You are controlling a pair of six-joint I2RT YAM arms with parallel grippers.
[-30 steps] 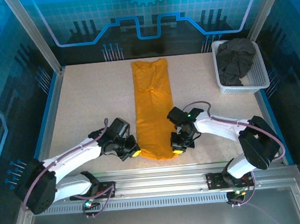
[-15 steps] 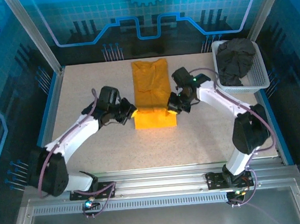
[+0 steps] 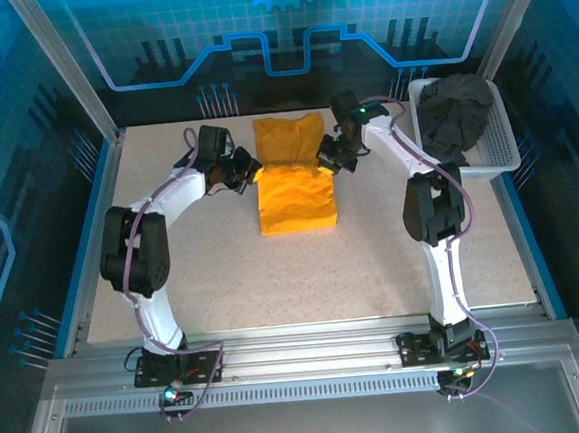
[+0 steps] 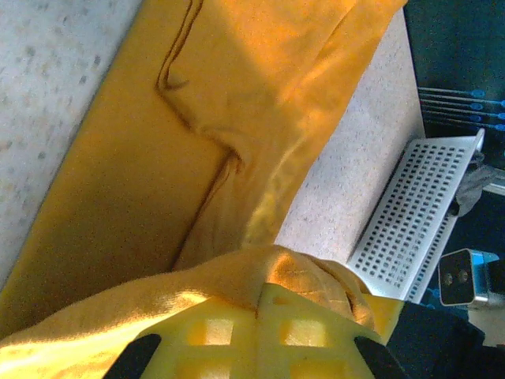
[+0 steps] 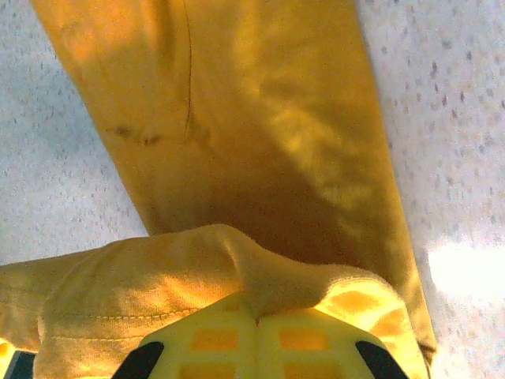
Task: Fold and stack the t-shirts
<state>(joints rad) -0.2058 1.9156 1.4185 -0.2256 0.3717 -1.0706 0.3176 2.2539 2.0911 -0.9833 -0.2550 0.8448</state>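
Both arms reach to the upper centre of the frame, where the orange-yellow t-shirt (image 3: 295, 201) lies doubled over on the speckled table (image 3: 204, 273). The left gripper (image 3: 245, 170) and right gripper (image 3: 327, 159) are each clamped tight on a corner of the shirt's raised, folded-over edge. The charcoal t-shirt (image 3: 454, 113) sits crumpled in the white basket (image 3: 502, 150) at upper right.

A white mesh basket (image 3: 503, 145) sits at the far right corner of the speckled beige table (image 3: 204, 273)
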